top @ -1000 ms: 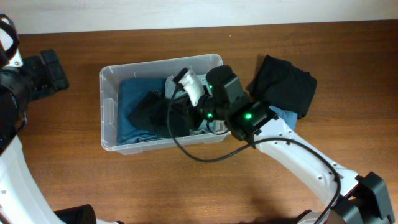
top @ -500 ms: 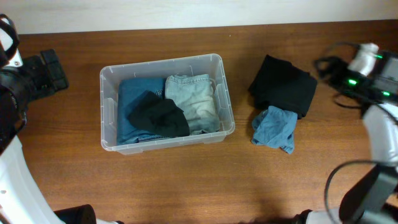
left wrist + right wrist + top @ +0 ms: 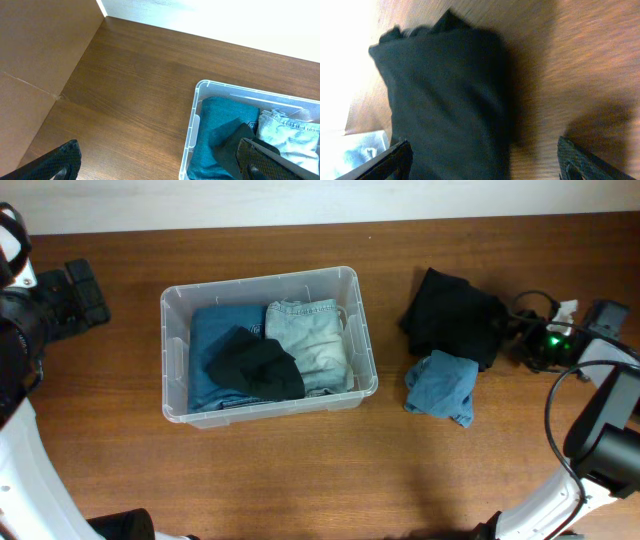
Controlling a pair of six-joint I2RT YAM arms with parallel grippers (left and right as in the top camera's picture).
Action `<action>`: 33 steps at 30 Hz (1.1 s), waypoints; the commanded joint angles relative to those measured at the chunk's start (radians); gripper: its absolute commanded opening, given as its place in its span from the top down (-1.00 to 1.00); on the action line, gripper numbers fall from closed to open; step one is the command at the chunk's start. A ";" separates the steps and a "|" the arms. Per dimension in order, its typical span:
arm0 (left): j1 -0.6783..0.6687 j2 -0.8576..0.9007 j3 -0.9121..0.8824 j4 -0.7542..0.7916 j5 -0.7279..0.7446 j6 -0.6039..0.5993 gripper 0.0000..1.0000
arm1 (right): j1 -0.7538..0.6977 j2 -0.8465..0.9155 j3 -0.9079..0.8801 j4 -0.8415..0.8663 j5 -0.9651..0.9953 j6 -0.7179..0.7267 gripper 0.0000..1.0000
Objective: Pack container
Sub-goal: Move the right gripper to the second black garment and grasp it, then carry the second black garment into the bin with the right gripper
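Clear container point(image 3: 260, 278) with teal cloth point(image 3: 212, 340), black cloth point(image 3: 255, 370), pale jeans point(image 3: 310, 340) inside

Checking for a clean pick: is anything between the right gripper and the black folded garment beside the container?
Nothing visible does. The open right gripper faces the black garment directly; the blue cloth lies beside the garment, out of the way.
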 commanded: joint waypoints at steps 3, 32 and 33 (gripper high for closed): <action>0.003 -0.011 0.001 0.000 0.004 -0.005 -0.99 | 0.126 0.046 0.006 0.031 -0.020 -0.021 -0.71; 0.003 -0.011 0.001 0.000 0.004 -0.005 -0.99 | 0.540 -0.595 0.059 0.393 -0.397 0.246 0.92; 0.003 -0.011 0.001 0.000 0.003 -0.005 -0.99 | 0.568 -0.595 0.059 0.401 -0.397 0.253 0.92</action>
